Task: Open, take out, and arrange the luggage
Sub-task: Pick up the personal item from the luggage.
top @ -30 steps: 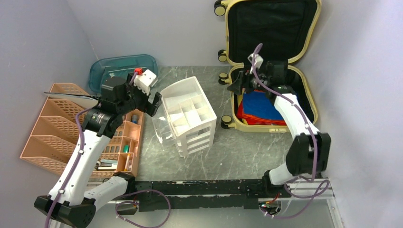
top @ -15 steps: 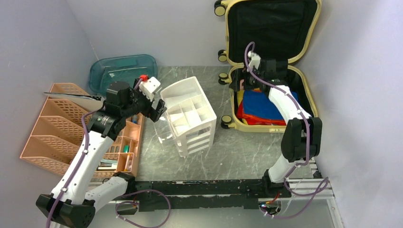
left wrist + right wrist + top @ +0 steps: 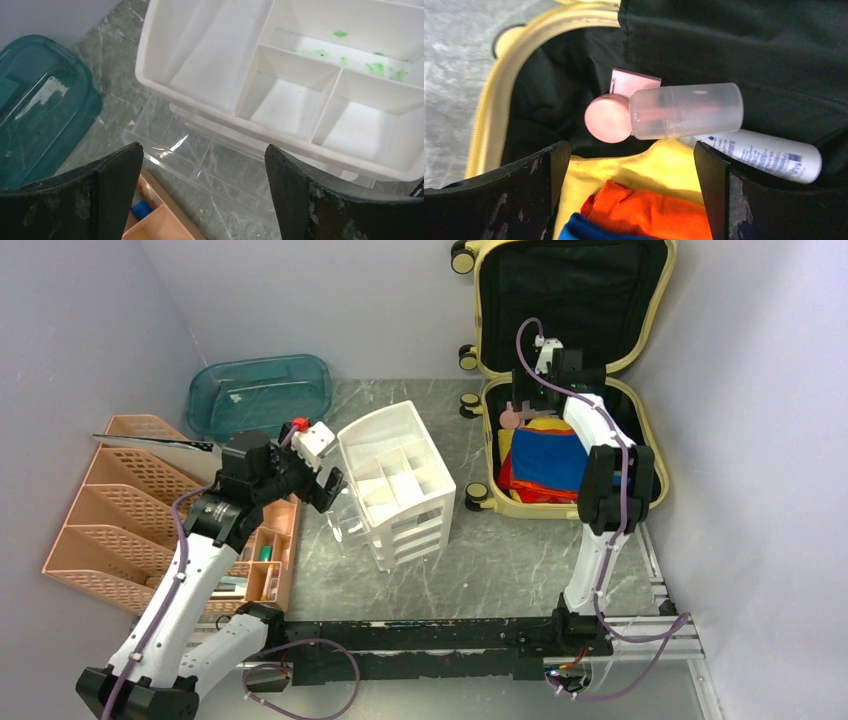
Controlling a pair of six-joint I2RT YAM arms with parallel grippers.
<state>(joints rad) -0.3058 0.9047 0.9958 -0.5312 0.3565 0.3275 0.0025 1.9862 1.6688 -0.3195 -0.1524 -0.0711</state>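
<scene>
The yellow luggage (image 3: pixel 575 300) lies open at the far right of the tabletop (image 3: pixel 500 550), lid up. The right gripper (image 3: pixel 629 150) hangs inside it, wide apart and holding nothing, near a pink bottle (image 3: pixel 664 112). The left gripper (image 3: pixel 202 152) is wide apart too, by the white drawers (image 3: pixel 280 75).

Three plain walls, pale lavender-grey, are boxing in the scene. The left wall (image 3: pixel 80 330) is running from 7 to 11 o'clock, the back wall (image 3: pixel 340 300) is standing at 12, and the right wall (image 3: pixel 760 440) is running from 1 to 5. A grey-green marbled tabletop (image 3: pixel 500 560) is spreading between them. A white drawer unit (image 3: pixel 400 485) is standing near centre. A teal tray (image 3: pixel 260 390) is sitting at 11 o'clock by the back corner. A peach perforated organiser (image 3: pixel 100 510) is lying at 9 o'clock along the left wall. Light is falling evenly, throwing only soft shadows.
</scene>
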